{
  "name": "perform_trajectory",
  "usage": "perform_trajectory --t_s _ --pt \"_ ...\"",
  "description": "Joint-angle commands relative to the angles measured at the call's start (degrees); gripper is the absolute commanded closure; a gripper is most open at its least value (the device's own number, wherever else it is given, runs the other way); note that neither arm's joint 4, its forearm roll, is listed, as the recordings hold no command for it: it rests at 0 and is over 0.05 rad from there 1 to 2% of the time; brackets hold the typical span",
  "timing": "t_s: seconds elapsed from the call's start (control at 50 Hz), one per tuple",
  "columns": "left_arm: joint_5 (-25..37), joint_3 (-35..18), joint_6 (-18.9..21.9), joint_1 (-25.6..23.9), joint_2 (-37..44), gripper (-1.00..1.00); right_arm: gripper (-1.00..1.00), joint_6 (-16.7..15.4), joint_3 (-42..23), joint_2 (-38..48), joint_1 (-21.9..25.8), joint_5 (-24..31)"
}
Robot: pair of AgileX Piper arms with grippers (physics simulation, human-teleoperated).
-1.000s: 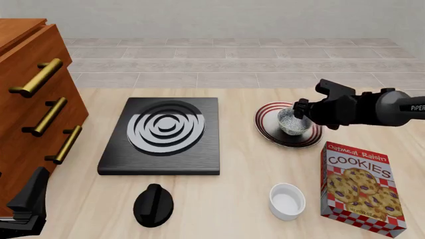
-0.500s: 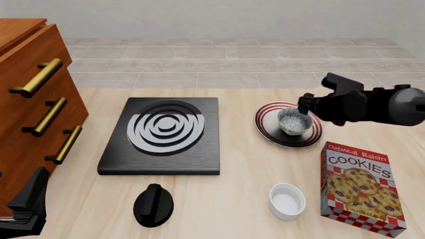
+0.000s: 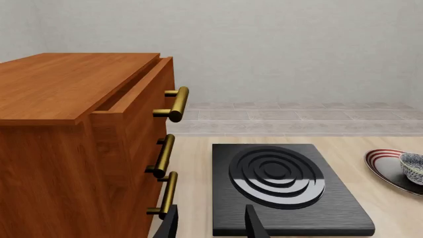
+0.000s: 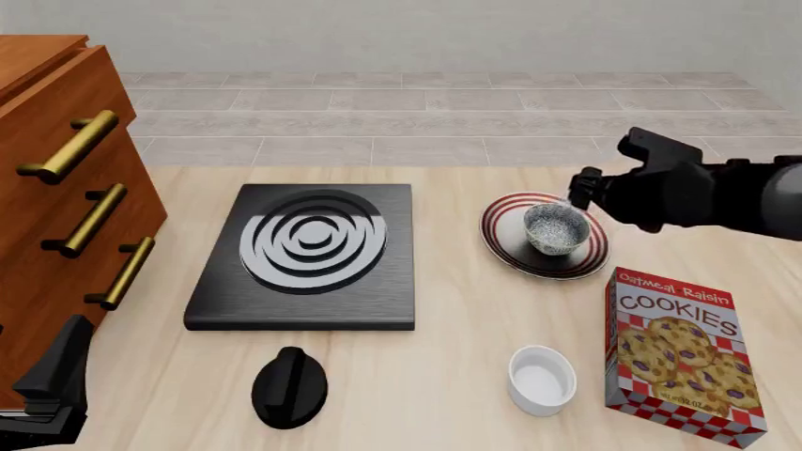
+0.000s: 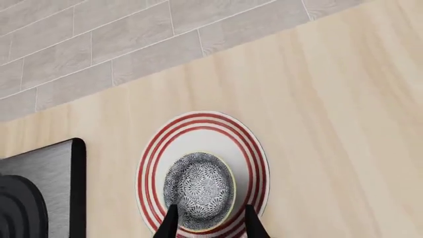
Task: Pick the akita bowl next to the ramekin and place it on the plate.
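The bowl (image 4: pixel 557 228) sits upright on the plate (image 4: pixel 504 230), the right gripper (image 4: pixel 581 191) open and clear above its far edge; a careless retreat could clip the rim and tip it, while the left gripper (image 3: pixel 210 223) idles open.

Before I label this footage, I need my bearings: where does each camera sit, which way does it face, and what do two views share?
Front view: fixed above and behind the arms, looking forward and down at the table; right gripper reaches in from the right, part of the left arm shows at the lower left.
Left wrist view: low behind the left gripper, facing the dresser and stove.
Right wrist view: above the plate, looking down past the right gripper's fingertips.
All three views show the bowl on the plate.
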Motion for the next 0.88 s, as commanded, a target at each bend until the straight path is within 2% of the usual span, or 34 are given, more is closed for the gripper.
perform_trajectory --t_s 0.02,0.88 --pt "0.00 0.00 0.00 0.00 0.00 -1.00 -1.00 0.29 0.74 -2.47 0.16 1.01" --pt "0.00 0.00 0.00 0.00 0.00 -1.00 -1.00 1.45 3.39 -11.64 -0.31 4.40"
